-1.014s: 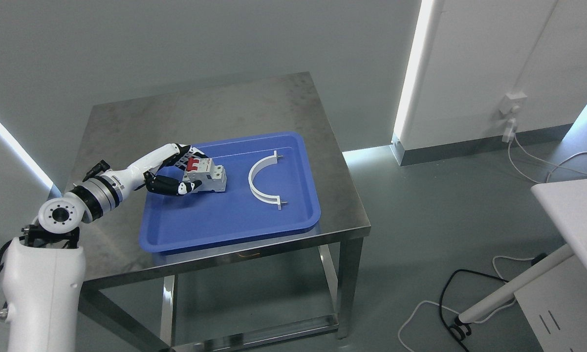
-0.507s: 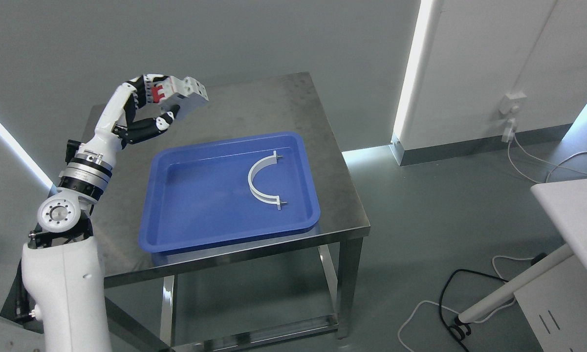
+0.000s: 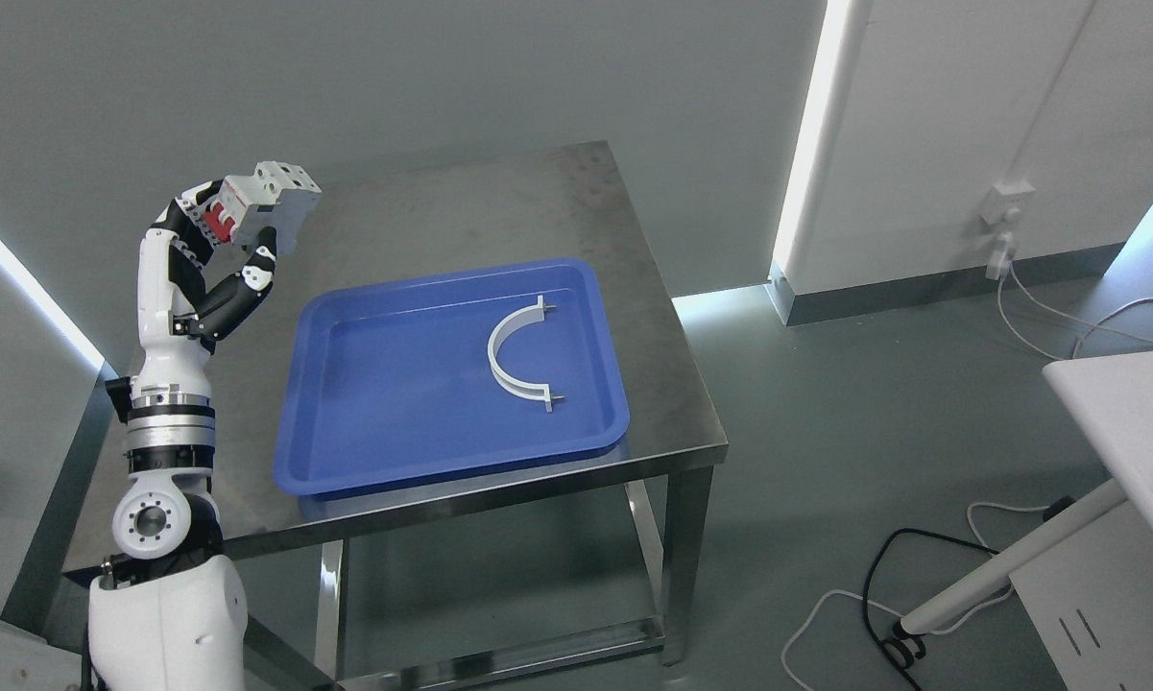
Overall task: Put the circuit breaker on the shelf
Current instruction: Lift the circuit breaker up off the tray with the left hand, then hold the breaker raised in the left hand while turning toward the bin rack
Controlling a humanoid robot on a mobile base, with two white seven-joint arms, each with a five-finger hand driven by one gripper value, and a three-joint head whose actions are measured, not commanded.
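My left hand (image 3: pixel 235 235) is shut on the circuit breaker (image 3: pixel 267 199), a grey block with red switches. It holds the breaker raised high above the left part of the steel table (image 3: pixel 422 206), left of the blue tray (image 3: pixel 394 422). The forearm stands almost upright. The right arm is out of view. No shelf shows in the picture.
A white curved bracket (image 3: pixel 516 353) lies in the blue tray. At the right stand a white table corner (image 3: pixel 1128 403) with a slanted leg, and cables (image 3: pixel 883 595) lie on the floor. A wall socket with a plug (image 3: pixel 1003 216) is on the far right wall.
My left hand lifted the circuit breaker out of the tray, then carried it up and to the left. The forearm swung upright. The tray and bracket have not moved.
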